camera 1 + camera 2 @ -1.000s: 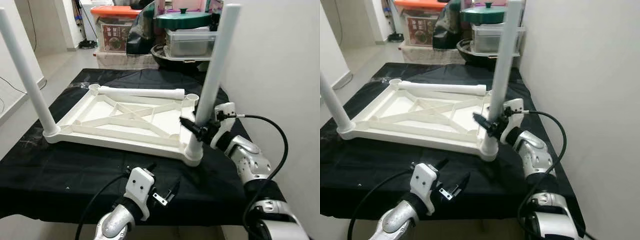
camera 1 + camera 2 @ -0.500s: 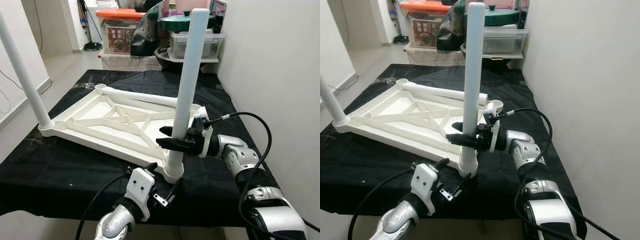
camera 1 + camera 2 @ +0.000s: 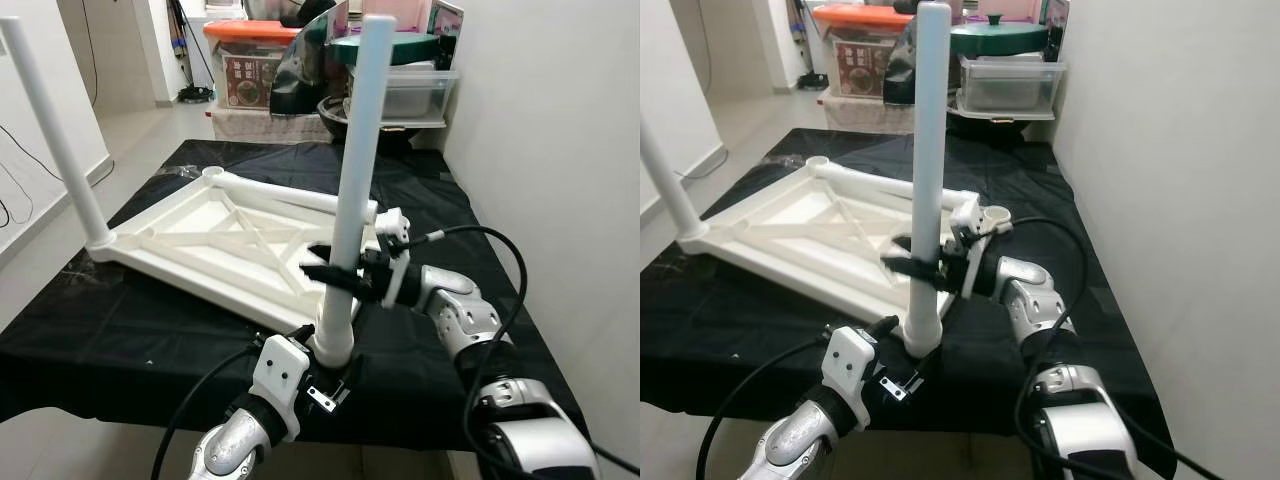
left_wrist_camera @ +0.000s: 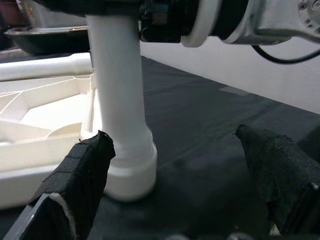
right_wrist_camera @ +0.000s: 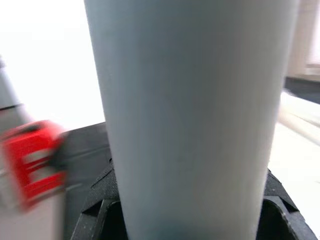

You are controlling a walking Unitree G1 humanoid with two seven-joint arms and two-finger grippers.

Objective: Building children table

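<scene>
A white children's table top (image 3: 215,235) lies upside down on the black-covered table. One white leg (image 3: 352,170) stands upright in its near right corner socket. My right gripper (image 3: 335,272) is shut on this leg low down, and the leg (image 5: 190,110) looms close in the right wrist view. My left gripper (image 3: 325,362) hovers open at the front edge, just before the leg's base (image 4: 127,170), with its padded fingers (image 4: 85,170) spread wide. A second leg (image 3: 55,140) stands at the left corner. A loose leg (image 3: 290,197) lies along the far side beside a bare socket (image 3: 997,214).
The black cloth (image 3: 110,325) covers the whole work table. Behind it stand an orange-lidded bin (image 3: 250,60), a green pot lid (image 3: 385,45) and a clear box (image 3: 420,90). A white wall (image 3: 560,150) runs close along the right. Open floor (image 3: 140,130) lies to the left.
The table top's near right corner, with the gripped leg, has swung towards me and leftwards, ending right at my left gripper. The leg stands straighter. The camera has also shifted.
</scene>
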